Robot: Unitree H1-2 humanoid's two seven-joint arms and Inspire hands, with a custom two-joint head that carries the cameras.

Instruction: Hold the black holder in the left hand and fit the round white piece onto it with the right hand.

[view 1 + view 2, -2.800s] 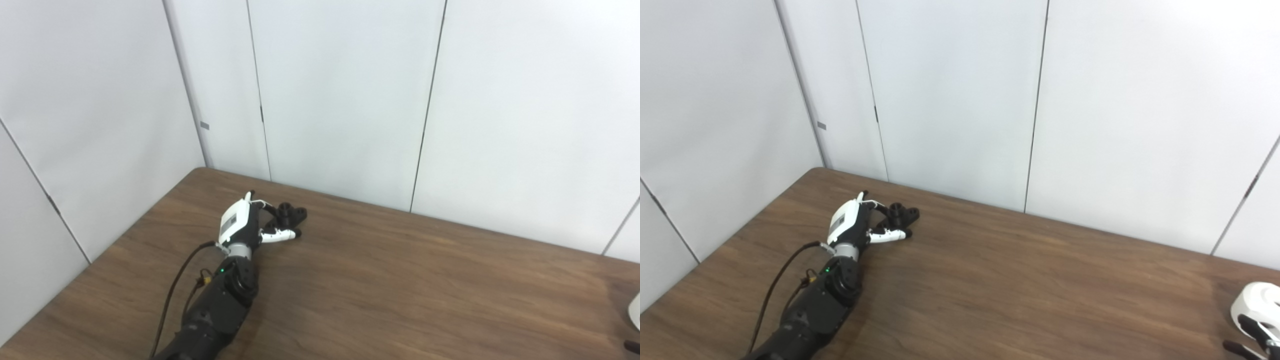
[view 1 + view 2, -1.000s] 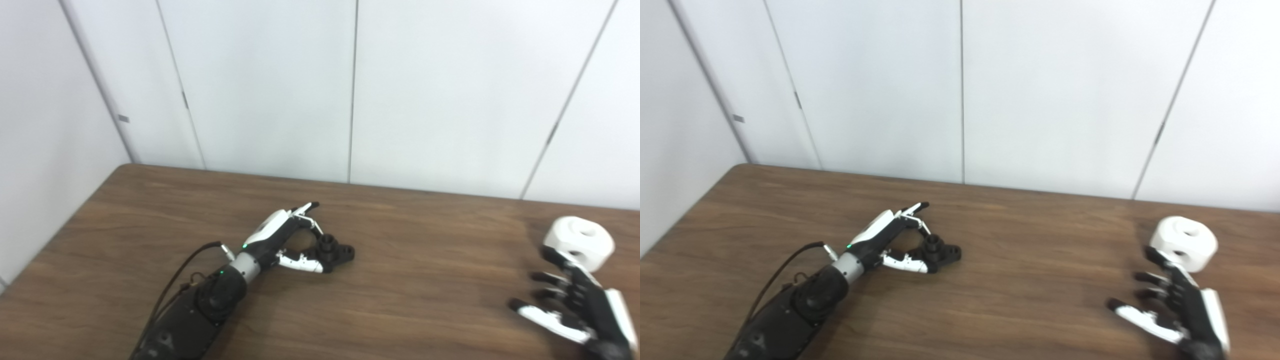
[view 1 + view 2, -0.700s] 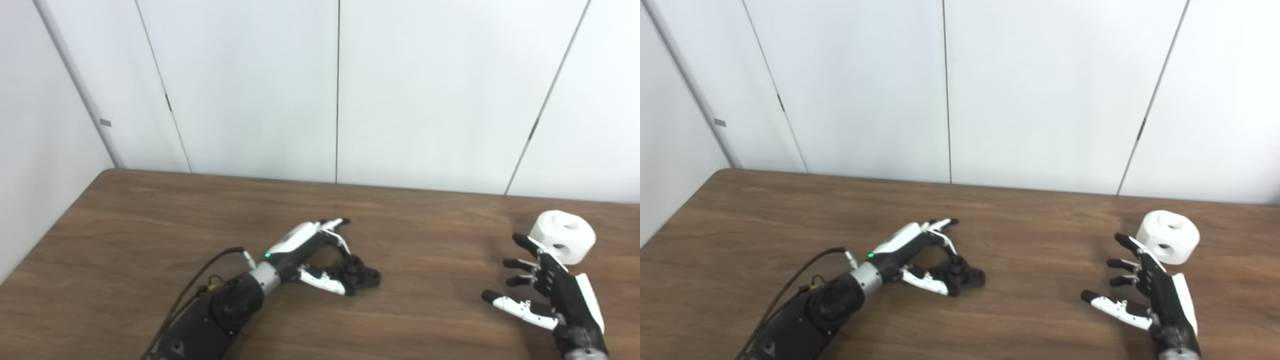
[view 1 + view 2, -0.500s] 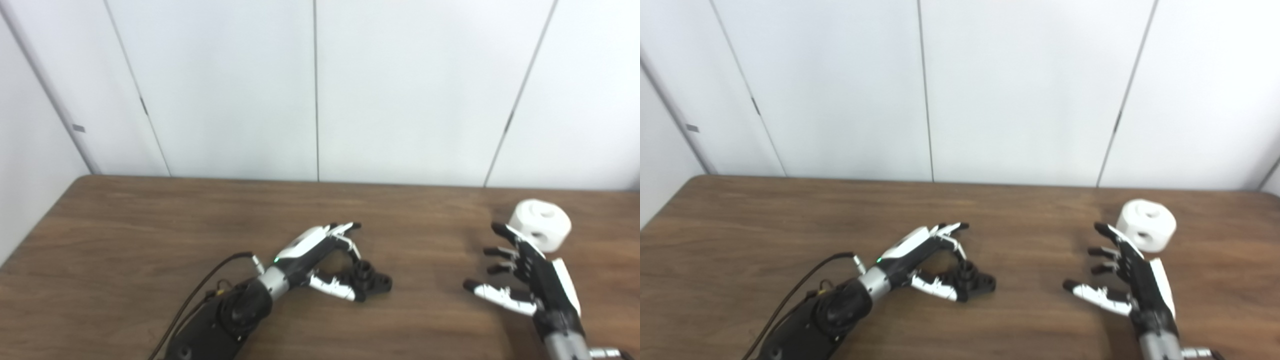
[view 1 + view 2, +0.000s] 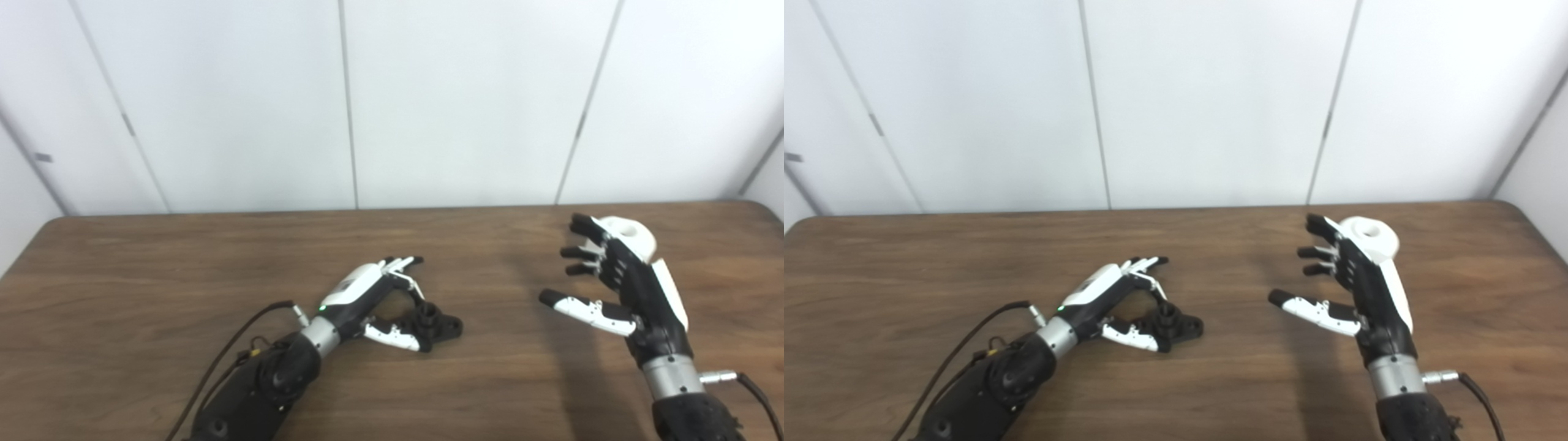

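Fingers of our right hand (image 5: 1369, 288) spread, empty; we should curl round the round white plastic piece (image 5: 1369, 236), near the worktop's far right corner, squarely. Left hand (image 5: 1115, 300) loosely cups the small black plastic holder (image 5: 1176, 324).

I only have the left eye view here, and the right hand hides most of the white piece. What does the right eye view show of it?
Observer: More of the round white piece shows there: its top face, with a round hole in it, is clear of the fingers.
Operator: Is the right hand wrapped around it?
Observer: No. The right hand is open with fingers spread, and the piece lies toward the back of the hand, not in the palm.
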